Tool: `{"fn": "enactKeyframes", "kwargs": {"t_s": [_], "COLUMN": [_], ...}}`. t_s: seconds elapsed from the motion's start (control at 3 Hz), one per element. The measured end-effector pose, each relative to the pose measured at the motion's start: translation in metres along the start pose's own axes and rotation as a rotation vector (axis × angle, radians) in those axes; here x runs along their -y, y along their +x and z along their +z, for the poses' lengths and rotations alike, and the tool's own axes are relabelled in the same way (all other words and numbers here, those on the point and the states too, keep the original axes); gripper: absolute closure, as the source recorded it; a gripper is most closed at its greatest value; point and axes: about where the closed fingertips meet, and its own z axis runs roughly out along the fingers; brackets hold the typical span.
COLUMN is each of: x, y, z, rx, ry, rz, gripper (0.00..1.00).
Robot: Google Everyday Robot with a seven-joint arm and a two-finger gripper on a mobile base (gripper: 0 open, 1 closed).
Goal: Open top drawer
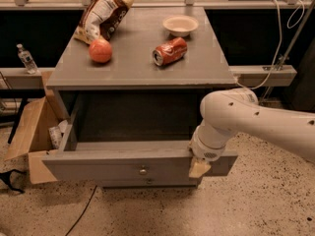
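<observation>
The top drawer (98,165) of the grey cabinet stands pulled out toward me, its deep grey box open and looking empty. Its small round brass knob (143,170) sits at the centre of the front. My gripper (199,168) hangs from the white arm (256,124) that reaches in from the right. It is at the right end of the drawer front, touching or just in front of its top edge, well to the right of the knob. A second knob (149,181) of a lower drawer shows just beneath.
On the cabinet top (133,70) lie a chip bag (101,14), a red-orange fruit (100,50), a tipped red can (169,51) and a small white bowl (180,25). An open cardboard box (30,132) stands at the left. A water bottle (25,58) stands on a ledge.
</observation>
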Motion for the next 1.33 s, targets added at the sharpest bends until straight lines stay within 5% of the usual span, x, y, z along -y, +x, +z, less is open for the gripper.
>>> {"fn": "enactKeyframes", "kwargs": {"t_s": [0.67, 1.0, 1.33], "x": [-0.031, -0.031, -0.031], "y": [0.009, 0.009, 0.01], "z": [-0.004, -0.004, -0.008], "rx": [-0.014, -0.014, -0.015], "ry": [-0.023, -0.023, -0.019], "rz": [0.038, 0.038, 0.036], "gripper": [1.0, 0.0, 0.0]}}
